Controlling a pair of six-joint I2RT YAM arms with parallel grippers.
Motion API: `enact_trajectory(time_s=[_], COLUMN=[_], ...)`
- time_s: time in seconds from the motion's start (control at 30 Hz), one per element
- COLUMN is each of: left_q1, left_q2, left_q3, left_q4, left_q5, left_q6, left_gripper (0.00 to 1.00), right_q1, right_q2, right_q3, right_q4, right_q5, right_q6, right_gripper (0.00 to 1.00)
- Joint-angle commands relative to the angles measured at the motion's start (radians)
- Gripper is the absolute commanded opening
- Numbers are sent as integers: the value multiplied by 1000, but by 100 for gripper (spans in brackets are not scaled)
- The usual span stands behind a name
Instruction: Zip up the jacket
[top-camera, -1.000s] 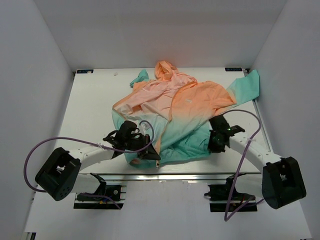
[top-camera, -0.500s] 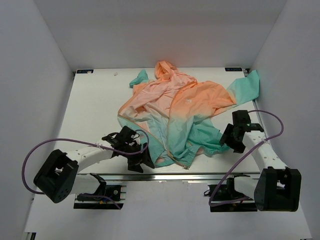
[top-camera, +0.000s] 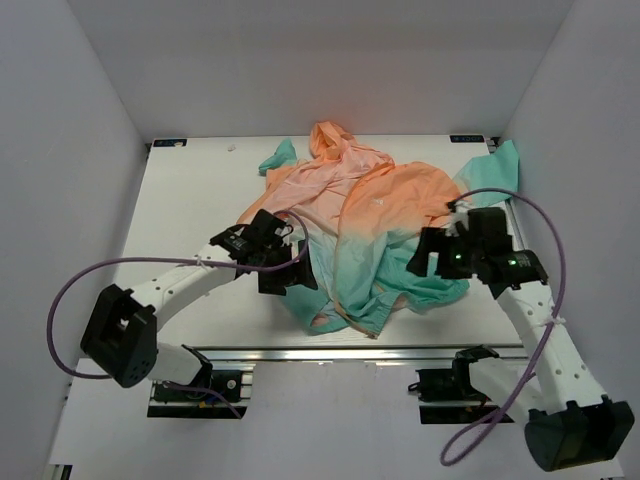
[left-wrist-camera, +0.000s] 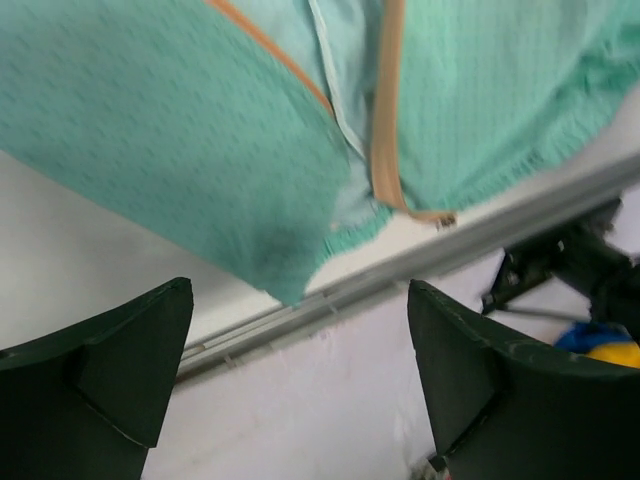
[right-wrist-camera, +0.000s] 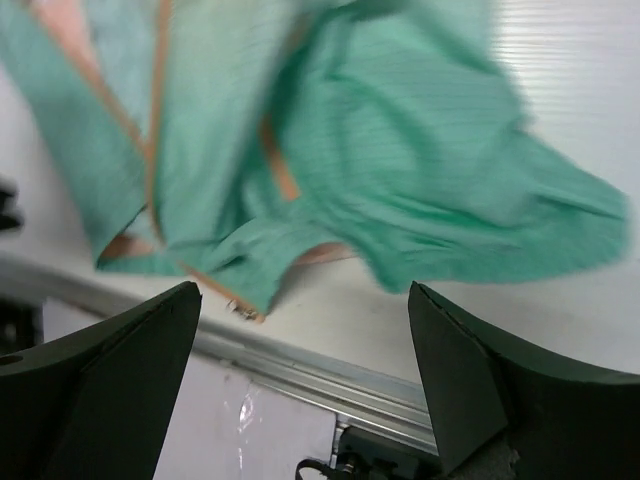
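The jacket (top-camera: 375, 215) lies crumpled mid-table, its peach hood at the far side and its teal hem (top-camera: 345, 310) bunched near the front edge. My left gripper (top-camera: 287, 278) hovers at the hem's left side. It is open, with nothing between its fingers (left-wrist-camera: 120, 370). In the left wrist view the orange zipper tape (left-wrist-camera: 386, 120) runs down the teal cloth. My right gripper (top-camera: 425, 262) is above the hem's right side, open and empty. In the right wrist view a zipper end (right-wrist-camera: 238, 310) lies by the table edge below teal folds (right-wrist-camera: 420, 170).
The white table (top-camera: 180, 220) ends at a metal front rail (top-camera: 330, 350) just below the hem. White enclosure walls (top-camera: 90, 150) stand left, right and behind. Purple cables (top-camera: 70, 290) loop from both arms. One teal sleeve (top-camera: 495, 170) reaches the right wall.
Both grippers have opened and let go of the jacket's hem. The right arm has risen, and both arms have moved farther over the cloth. The hem has dropped into a bunch near the front edge.
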Motion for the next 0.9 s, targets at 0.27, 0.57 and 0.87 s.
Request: enact_trajectory(time_s=[0.27,0.57,0.87], left_q1=[50,317,381], left_q2=[127,231,633], left_q3=[158,325,749], left_q4=[-82,-149,-323], left_q5=[-251,-419,-652], left_q6=[13,86,105], left_gripper=[98,98,91], right_q1=[502,677,718], right_q2=[225,426,679], right_q3=[-121,92,198], right_q4=[346,371,429], right_q5=[-132,-70,-34], right_q6=[130,24,124], right_gripper=[89,89,89])
